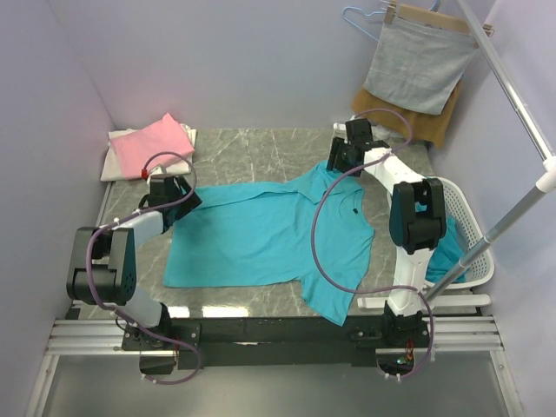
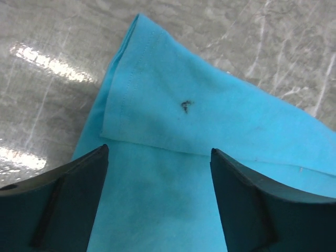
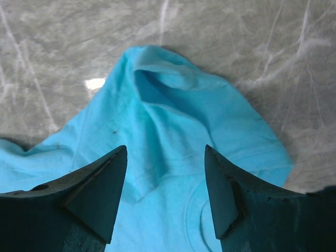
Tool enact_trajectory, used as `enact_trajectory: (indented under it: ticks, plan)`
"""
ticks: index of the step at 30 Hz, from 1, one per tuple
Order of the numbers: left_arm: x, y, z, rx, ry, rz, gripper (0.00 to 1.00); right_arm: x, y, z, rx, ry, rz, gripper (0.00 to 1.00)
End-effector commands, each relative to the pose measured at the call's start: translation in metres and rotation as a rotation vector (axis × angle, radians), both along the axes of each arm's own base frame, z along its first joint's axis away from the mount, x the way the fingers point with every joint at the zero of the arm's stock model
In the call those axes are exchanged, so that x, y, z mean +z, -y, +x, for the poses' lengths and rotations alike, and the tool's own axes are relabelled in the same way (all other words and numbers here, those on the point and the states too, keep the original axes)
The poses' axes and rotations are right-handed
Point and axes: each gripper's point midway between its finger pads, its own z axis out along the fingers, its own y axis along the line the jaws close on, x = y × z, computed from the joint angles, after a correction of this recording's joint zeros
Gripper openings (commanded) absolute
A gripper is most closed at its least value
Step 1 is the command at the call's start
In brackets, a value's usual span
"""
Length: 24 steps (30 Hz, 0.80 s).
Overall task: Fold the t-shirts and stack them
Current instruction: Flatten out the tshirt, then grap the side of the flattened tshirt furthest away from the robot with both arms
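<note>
A turquoise t-shirt (image 1: 269,234) lies spread on the grey marble table, one sleeve hanging toward the near edge. My left gripper (image 1: 180,198) is open over the shirt's far left corner; the left wrist view shows its fingers (image 2: 63,199) apart above the hemmed corner (image 2: 157,100). My right gripper (image 1: 340,161) is open over the shirt's far right part; the right wrist view shows a bunched, raised fold (image 3: 173,84) just ahead of the open fingers (image 3: 231,194). A folded pink shirt (image 1: 156,141) lies on a folded white one (image 1: 117,156) at the far left.
A white laundry basket (image 1: 469,252) with more turquoise cloth stands at the right. A grey cloth (image 1: 421,65) hangs from a hanger at the back right over a brown item. A white pole (image 1: 512,208) slants across the right side.
</note>
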Motion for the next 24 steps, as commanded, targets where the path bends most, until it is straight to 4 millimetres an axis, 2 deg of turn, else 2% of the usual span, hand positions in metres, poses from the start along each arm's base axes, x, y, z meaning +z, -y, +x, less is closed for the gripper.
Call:
enact_trajectory:
  ticks: [1, 7, 10, 12, 16, 22, 23, 24]
  plan:
    - [0.006, 0.007, 0.006, -0.018, 0.053, -0.033, 0.79, -0.012, 0.013, 0.008, -0.018, -0.028, 0.036, 0.66]
    - [-0.010, 0.006, 0.007, -0.015, 0.017, -0.026, 0.64, -0.034, 0.010, 0.011, 0.015, -0.076, 0.075, 0.63]
    - [-0.013, 0.005, 0.010, -0.016, 0.009, -0.020, 0.55, -0.044, 0.006, 0.010, 0.040, -0.094, 0.087, 0.58]
    - [-0.015, 0.005, 0.011, -0.016, 0.003, -0.018, 0.51, -0.047, 0.005, 0.009, 0.047, -0.097, 0.103, 0.48]
    - [-0.014, 0.005, 0.012, -0.014, 0.001, -0.014, 0.42, -0.048, 0.005, 0.007, 0.050, -0.105, 0.106, 0.20]
    - [-0.010, 0.003, 0.012, -0.009, 0.005, -0.006, 0.24, -0.035, 0.006, 0.005, 0.057, -0.062, 0.110, 0.00]
    - [-0.009, 0.002, 0.012, -0.009, 0.008, -0.002, 0.15, -0.034, 0.006, 0.003, 0.058, -0.060, 0.111, 0.00]
    - [-0.006, 0.002, 0.012, -0.009, 0.012, 0.000, 0.12, -0.025, 0.004, 0.005, 0.065, -0.034, 0.118, 0.00]
